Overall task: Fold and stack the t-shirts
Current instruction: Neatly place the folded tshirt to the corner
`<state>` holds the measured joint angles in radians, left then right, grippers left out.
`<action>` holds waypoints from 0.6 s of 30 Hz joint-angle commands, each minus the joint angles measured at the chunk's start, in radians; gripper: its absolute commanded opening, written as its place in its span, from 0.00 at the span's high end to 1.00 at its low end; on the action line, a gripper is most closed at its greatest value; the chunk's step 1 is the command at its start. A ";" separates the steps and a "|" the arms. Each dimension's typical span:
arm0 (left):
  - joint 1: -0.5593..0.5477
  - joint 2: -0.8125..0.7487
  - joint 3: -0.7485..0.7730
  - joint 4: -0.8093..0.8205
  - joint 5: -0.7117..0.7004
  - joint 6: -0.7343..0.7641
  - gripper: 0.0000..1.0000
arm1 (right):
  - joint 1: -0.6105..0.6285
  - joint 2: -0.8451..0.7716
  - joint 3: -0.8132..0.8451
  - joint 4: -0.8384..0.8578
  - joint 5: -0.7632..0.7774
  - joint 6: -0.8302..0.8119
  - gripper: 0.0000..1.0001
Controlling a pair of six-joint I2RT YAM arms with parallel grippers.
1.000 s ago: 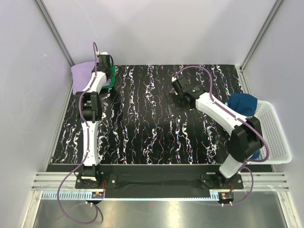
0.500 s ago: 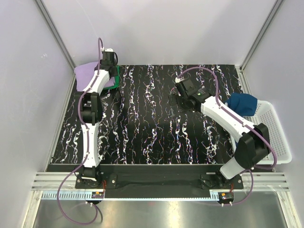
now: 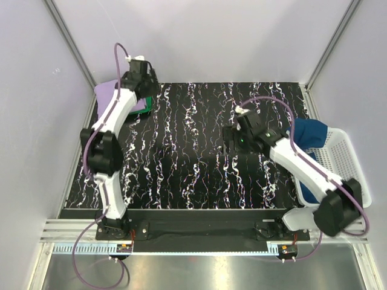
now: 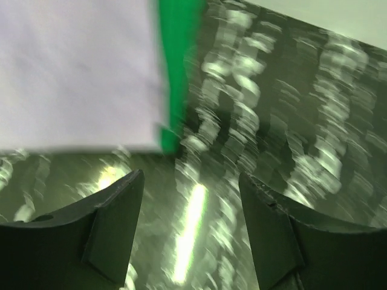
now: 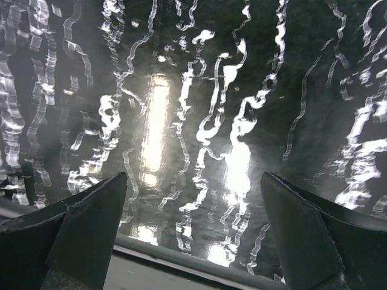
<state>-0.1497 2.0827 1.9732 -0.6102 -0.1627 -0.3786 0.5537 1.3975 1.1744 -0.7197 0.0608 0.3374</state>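
A folded lavender t-shirt [image 3: 106,92] lies on a green t-shirt [image 3: 143,107] in the far left corner of the table. In the left wrist view the lavender t-shirt [image 4: 78,72] fills the upper left, with a green t-shirt edge [image 4: 178,60] beside it. My left gripper [image 3: 144,90] [image 4: 190,181] hovers by the stack's right edge, open, with nothing between its fingers. A dark blue t-shirt [image 3: 306,133] hangs over the rim of the white basket [image 3: 347,166]. My right gripper [image 3: 230,140] [image 5: 193,181] is open and empty above the mat.
A black mat with white marbling [image 3: 193,175] covers the table. The white mesh basket stands at the right edge, partly under the right arm. Grey walls close in the left, back and right sides.
My left gripper has opened and drawn off the stack toward its right edge. The right arm has moved slightly toward the near right, its gripper still open.
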 commanded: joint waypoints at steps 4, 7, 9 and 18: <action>-0.272 -0.505 -0.567 0.205 0.273 -0.143 0.27 | -0.041 -0.352 -0.333 0.285 -0.145 0.236 0.00; -0.323 -0.750 -0.931 0.439 0.400 -0.288 0.17 | -0.043 -0.550 -0.561 0.423 -0.153 0.371 0.00; -0.344 -0.869 -1.153 0.587 0.463 -0.344 0.06 | -0.044 -0.664 -0.684 0.514 -0.144 0.451 0.00; -0.370 -1.724 -1.815 0.840 0.482 -0.583 0.01 | -0.044 -1.375 -1.079 0.336 -0.107 0.864 0.00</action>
<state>-0.5190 0.5873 0.2829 0.0315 0.2932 -0.8246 0.5133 0.1291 0.1158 -0.3504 -0.0673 1.0279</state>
